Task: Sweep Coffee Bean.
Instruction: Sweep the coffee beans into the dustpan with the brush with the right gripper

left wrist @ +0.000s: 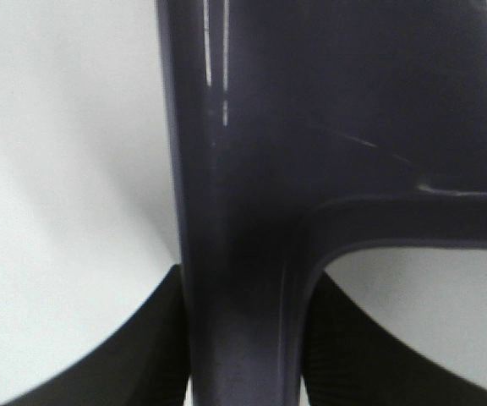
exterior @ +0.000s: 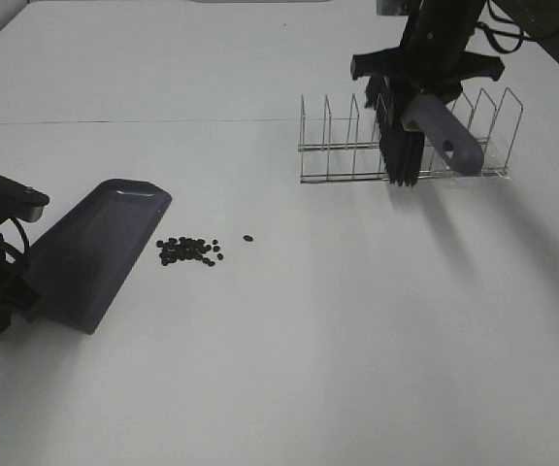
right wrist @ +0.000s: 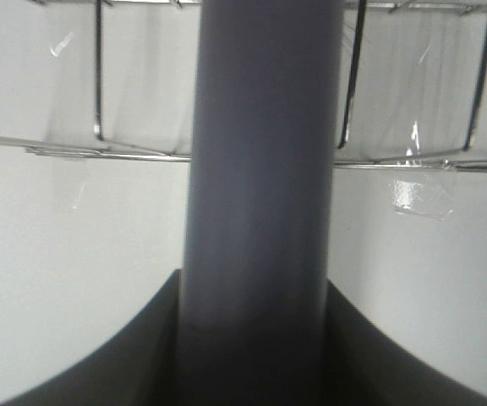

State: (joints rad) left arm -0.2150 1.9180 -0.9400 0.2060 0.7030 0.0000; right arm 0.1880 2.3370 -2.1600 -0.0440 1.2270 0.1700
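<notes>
Dark brown oval coffee beans (exterior: pixel 190 250) are lying clustered on the white table (exterior: pixel 309 369), just off the lip of the grey-purple plastic dustpan (exterior: pixel 100 248), whose handle the left gripper (left wrist: pixel 243 372) is clamping. The right gripper (right wrist: pixel 252 364) is clasping the grey-handled, black-bristled brush (exterior: pixel 449 136) at the clear wire rack (exterior: pixel 347 155). Its bristles are among the rack's wires.

High camera overlooks the table (exterior: pixel 357 369); wrist cameras seemingly peer close.

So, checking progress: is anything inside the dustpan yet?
The dustpan looks bare inside in the high view; the coffee beans lie just outside its front edge. Its rear, by the handle, is partly covered by the left tool.
</notes>
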